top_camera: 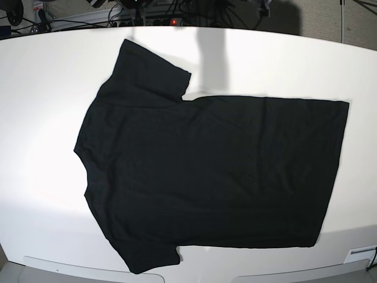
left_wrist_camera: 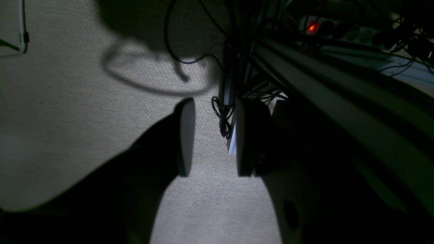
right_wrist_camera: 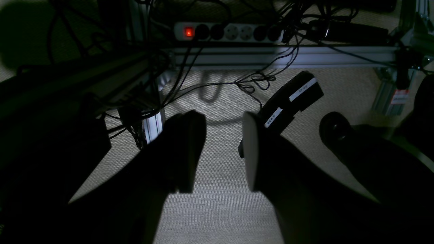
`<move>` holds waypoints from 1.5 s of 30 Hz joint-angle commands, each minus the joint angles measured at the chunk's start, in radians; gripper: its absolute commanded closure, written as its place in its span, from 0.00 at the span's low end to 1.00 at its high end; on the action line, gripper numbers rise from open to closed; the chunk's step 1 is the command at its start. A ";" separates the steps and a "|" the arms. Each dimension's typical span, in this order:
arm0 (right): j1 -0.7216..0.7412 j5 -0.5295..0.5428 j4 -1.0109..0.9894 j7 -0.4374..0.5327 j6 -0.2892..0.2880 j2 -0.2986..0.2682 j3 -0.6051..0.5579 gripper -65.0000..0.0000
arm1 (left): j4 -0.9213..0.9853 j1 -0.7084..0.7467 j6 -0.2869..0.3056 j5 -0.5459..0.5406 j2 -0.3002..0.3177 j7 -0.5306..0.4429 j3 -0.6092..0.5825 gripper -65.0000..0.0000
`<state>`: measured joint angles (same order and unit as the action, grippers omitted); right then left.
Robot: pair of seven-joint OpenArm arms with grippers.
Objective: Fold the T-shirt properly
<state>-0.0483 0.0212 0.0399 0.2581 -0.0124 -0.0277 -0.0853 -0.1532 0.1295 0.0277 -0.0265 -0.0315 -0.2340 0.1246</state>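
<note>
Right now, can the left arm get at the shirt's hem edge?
Probably yes, once it comes up. The T-shirt lies flat on the table with nothing on or around it. The left claw stands open and empty, facing carpet beside the frame, not over the table.

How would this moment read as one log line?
T-shirt: flat, unfolded on table | left gripper: open, empty, over floor | right gripper: open, empty | folding: not begun

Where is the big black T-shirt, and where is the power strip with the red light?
Big black cloth T-shirt (top_camera: pixel 218 171), base view, middle of its body.
White power strip with red light (right_wrist_camera: pixel 230 32), right wrist view, middle of its socket row.
</note>
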 commanded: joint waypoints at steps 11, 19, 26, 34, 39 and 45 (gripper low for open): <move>-0.003 0.002 0.000 0.008 -0.006 -0.003 0.000 0.64 | -0.076 0.053 -0.004 0.000 -0.007 0.035 -0.002 0.69; -0.003 0.001 0.000 0.008 -0.006 -0.003 0.000 0.64 | -0.077 0.048 0.046 0.055 -0.007 0.073 -0.002 0.69; -0.003 0.001 0.000 0.007 -0.006 -0.004 0.000 0.64 | -0.078 0.038 0.056 0.080 -0.007 0.084 -0.002 0.69; -0.101 -0.109 0.114 0.009 -0.006 -0.042 0.000 0.64 | -0.078 0.045 0.056 0.135 -0.006 0.084 -0.002 0.69; -0.250 -0.122 0.300 0.015 -0.006 -0.090 0.000 0.64 | -0.112 0.081 0.056 0.143 -0.007 0.083 -0.002 0.69; -0.428 -0.122 0.539 0.000 -0.048 -0.151 0.000 0.64 | -0.301 0.214 0.056 0.144 0.000 0.092 -0.002 0.69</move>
<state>-0.4709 -0.1017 0.5770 0.2470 -0.0635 -0.1738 -0.0856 -0.4583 0.3344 0.0818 0.1154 -0.0330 -0.1383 0.1238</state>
